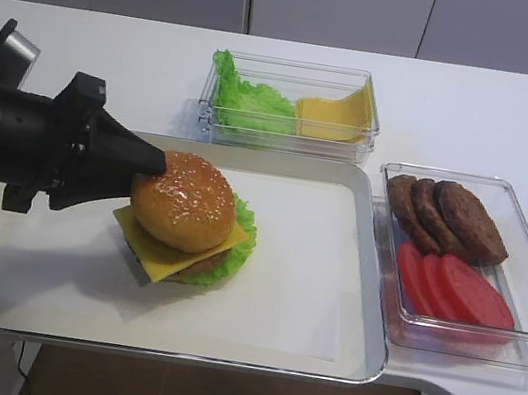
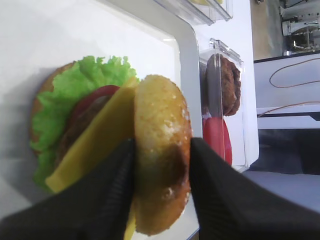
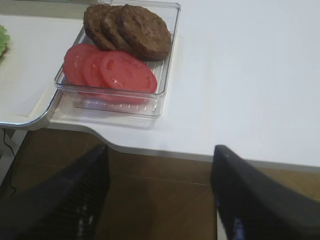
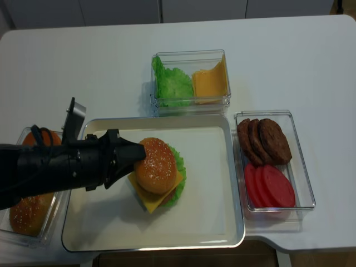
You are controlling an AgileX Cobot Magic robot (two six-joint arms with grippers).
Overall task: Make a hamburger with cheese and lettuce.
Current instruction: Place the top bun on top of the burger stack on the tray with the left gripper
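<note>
The hamburger (image 1: 189, 221) stands near the middle of the silver tray (image 1: 313, 267). It is a stack of frilly lettuce (image 1: 240, 239), patty, square yellow cheese (image 1: 148, 251) and a sesame top bun (image 1: 183, 199). My left gripper (image 1: 153, 164) comes in from the left, level with the top bun. In the left wrist view its two black fingers (image 2: 105, 190) press both sides of the bun (image 2: 162, 115), which rests on the cheese (image 2: 95, 145). A red slice shows under the cheese. My right gripper (image 3: 161, 148) hangs open with nothing in it, off the table's front right edge.
A clear box (image 1: 289, 106) behind the tray holds a lettuce clump and bent cheese slices. Right of the tray, another box (image 1: 525, 272) holds dark patties (image 1: 448, 216) and tomato slices (image 1: 452, 288). A box with buns (image 4: 28, 217) stands left of the tray.
</note>
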